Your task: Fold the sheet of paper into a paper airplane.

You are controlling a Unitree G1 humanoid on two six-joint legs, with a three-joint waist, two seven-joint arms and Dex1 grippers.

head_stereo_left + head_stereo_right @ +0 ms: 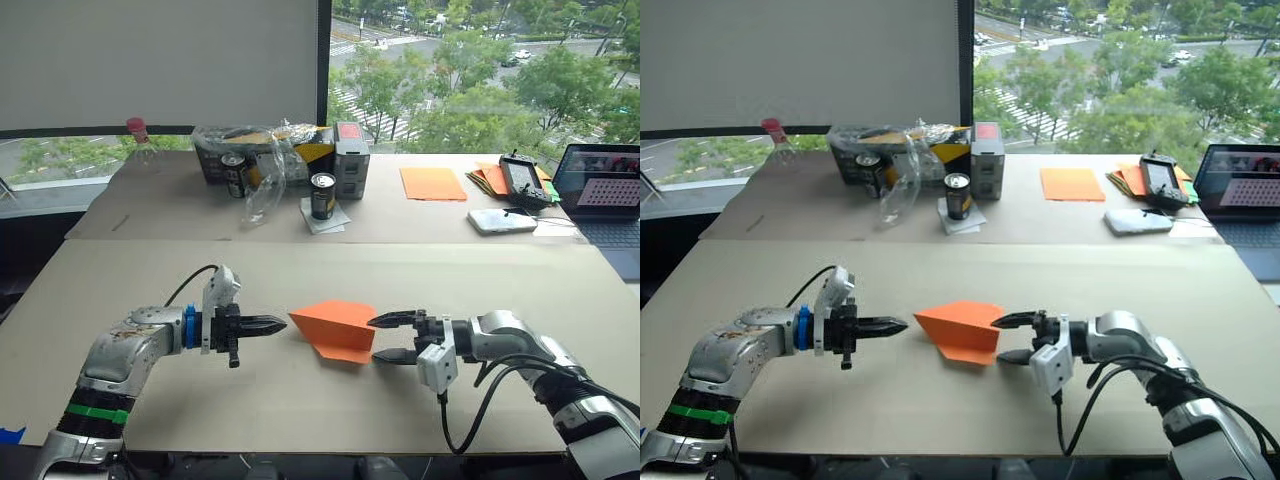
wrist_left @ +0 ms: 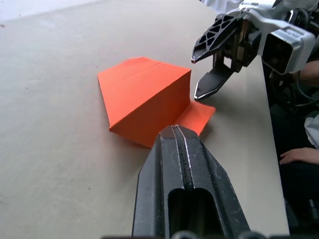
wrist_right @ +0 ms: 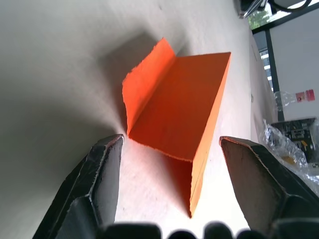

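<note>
While both arms are stretched toward the middle of the near surface (image 1: 140, 280), the paper airplane (image 1: 335, 328) is seen lying between them in the left eye view. It is a bright orange folded wedge, with its point turned to the left. The left pincer (image 1: 278, 324) is held just beside this point, with its two black fingers pressed together and nothing between them. The right pincer (image 1: 385, 338) is found at the wide right end of the paper, and its fingers are spread apart, one above and one below that end. On the far surface a black can (image 1: 322, 196), a crumpled clear plastic bag (image 1: 262, 170), a smooth orange sheet (image 1: 433, 183) and a laptop (image 1: 605, 190) are seen, well apart from the folding place.

In the left wrist view, the closed fingers (image 2: 184, 184) are directed at the orange wedge (image 2: 144, 102), which rests on the surface with one flap raised. The open right pincer (image 2: 197, 77) is seen behind the paper, near its far edge.

In the right wrist view, the two fingers (image 3: 102, 172) are wide apart, and the folded paper (image 3: 184, 109) is seen in the gap beyond them. No contact between the fingers and the paper is visible, so nothing is gripped.
</note>
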